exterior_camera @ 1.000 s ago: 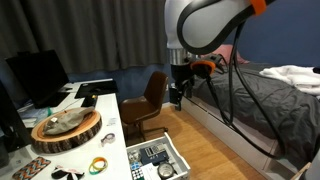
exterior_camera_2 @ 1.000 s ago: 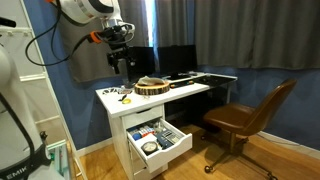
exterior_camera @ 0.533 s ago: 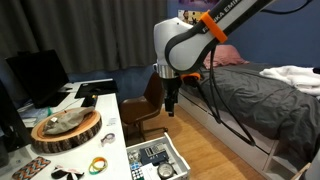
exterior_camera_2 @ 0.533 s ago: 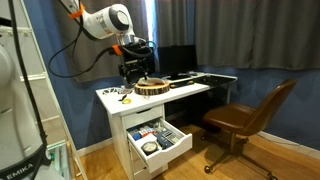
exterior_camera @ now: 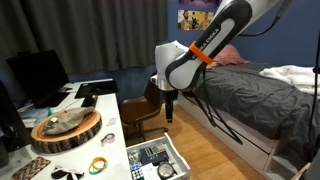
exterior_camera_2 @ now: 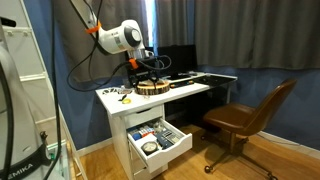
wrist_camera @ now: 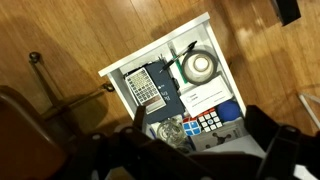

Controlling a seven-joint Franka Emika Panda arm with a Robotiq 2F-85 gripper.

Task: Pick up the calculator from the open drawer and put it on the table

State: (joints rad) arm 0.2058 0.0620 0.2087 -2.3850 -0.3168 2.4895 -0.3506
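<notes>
Gripper [exterior_camera: 168, 114] has dropped toward open drawer [wrist_camera: 155, 45], jaws wide, empty; calculator [wrist_camera: 145, 87] inside, not yet grasped.

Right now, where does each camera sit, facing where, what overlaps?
Exterior view: off the desk's end, looking over table and drawer toward the bed; arm, claw visible.
Exterior view: across the room, facing the drawer front; arm, claw visible.
Wrist view: overhead, looking down on the calculator; claw fingers at bottom.
Shared: the drawer.
</notes>
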